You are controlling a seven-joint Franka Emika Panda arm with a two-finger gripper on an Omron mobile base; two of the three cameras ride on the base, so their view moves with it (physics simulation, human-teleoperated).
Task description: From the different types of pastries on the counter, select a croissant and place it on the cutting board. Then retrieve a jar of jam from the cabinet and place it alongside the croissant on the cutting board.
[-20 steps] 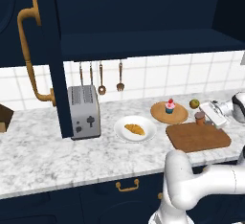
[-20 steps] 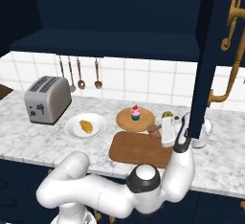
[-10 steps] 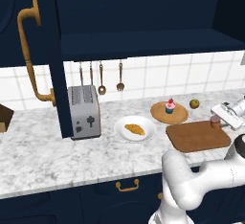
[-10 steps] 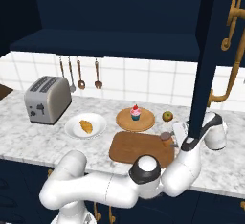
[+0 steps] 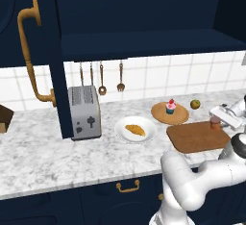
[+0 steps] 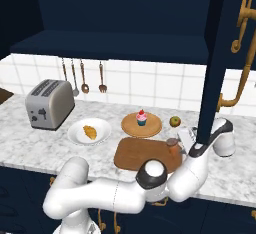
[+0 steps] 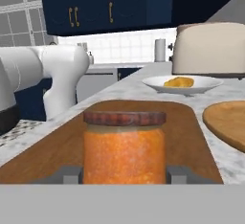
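Taking the brown wooden cutting board with rounded corners (image 5: 198, 136) as the landmark, and moving left to right: well to its left stands the silver 2-slot toaster (image 5: 84, 112). Just left of the board sits the round white plate (image 5: 136, 129), and on it the small golden-orange crescent croissant (image 5: 135, 130), not on the board, so that half of the task looks undone. Behind the board lies the round tan wooden plate (image 5: 169, 114) carrying the pink-frosted cupcake in a teal wrapper (image 5: 170, 106), with a small green-brown fruit (image 5: 195, 104) behind the board's far right corner.

At the board's right end is the small orange-brown jam jar with a darker brown lid (image 7: 124, 147). The fingers (image 7: 71, 174) are clamped on its body, 1 per side, low down. Its base appears to be at or just over the board's surface.

The jar looks rigid, smooth and probably glass: slippery, breakable if dropped, and moderately heavy for its size. A grip across the cylinder wall below the lid seems right, and it should be lowered upright. The croissant is likely light, soft and flaky, best pinched gently across its thick middle.

The jar's base is cut off in the hand view, so contact with the board cannot be confirmed. In the base views the jar is small and partly masked by the white arm (image 6: 200, 163).
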